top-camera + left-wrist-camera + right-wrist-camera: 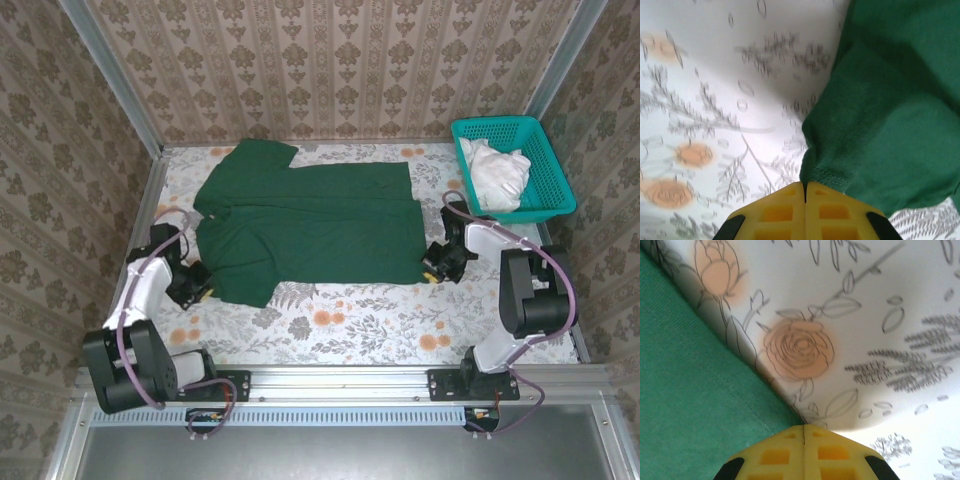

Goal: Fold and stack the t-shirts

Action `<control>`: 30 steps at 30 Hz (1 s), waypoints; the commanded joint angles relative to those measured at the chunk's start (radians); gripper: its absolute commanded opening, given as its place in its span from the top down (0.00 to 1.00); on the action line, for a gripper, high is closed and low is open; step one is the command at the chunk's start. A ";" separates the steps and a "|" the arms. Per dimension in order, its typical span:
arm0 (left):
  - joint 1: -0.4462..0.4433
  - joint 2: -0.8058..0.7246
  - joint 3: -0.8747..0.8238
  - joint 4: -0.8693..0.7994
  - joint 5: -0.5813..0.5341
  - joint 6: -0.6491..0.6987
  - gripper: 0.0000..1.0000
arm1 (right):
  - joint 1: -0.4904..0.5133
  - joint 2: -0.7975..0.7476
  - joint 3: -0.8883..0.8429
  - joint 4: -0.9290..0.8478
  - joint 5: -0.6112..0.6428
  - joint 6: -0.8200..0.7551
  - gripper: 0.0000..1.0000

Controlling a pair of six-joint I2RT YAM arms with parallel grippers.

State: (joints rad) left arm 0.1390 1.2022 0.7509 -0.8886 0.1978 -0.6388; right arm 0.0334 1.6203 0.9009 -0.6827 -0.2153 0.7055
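We find the t-shirt (320, 225) flat on the tabletop (380, 320) centre. Left gripper (805, 186) and right gripper (804, 429) each pinch shut on a near corner, presumably to lift that edge evenly.

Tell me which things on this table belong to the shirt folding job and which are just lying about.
Job: plain dark green cotton t-shirt, spread flat.
Lying about: teal plastic mesh basket; crumpled white cloth inside it, possibly another shirt, cannot tell; floral-print table cover.
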 commanded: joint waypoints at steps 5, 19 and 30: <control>-0.152 -0.240 -0.096 -0.165 -0.100 -0.226 1.00 | 0.007 -0.184 -0.038 -0.173 0.045 -0.026 1.00; -0.364 -0.464 0.001 -0.540 -0.120 -0.369 1.00 | 0.014 -0.382 -0.130 -0.357 0.099 -0.050 1.00; -0.416 -0.427 0.141 -0.677 -0.108 -0.394 1.00 | 0.025 -0.414 -0.132 -0.379 0.125 -0.029 1.00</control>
State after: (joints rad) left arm -0.2691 0.7647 0.8196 -1.4746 0.0856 -1.0061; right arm 0.0486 1.2255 0.7788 -1.0149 -0.1169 0.6621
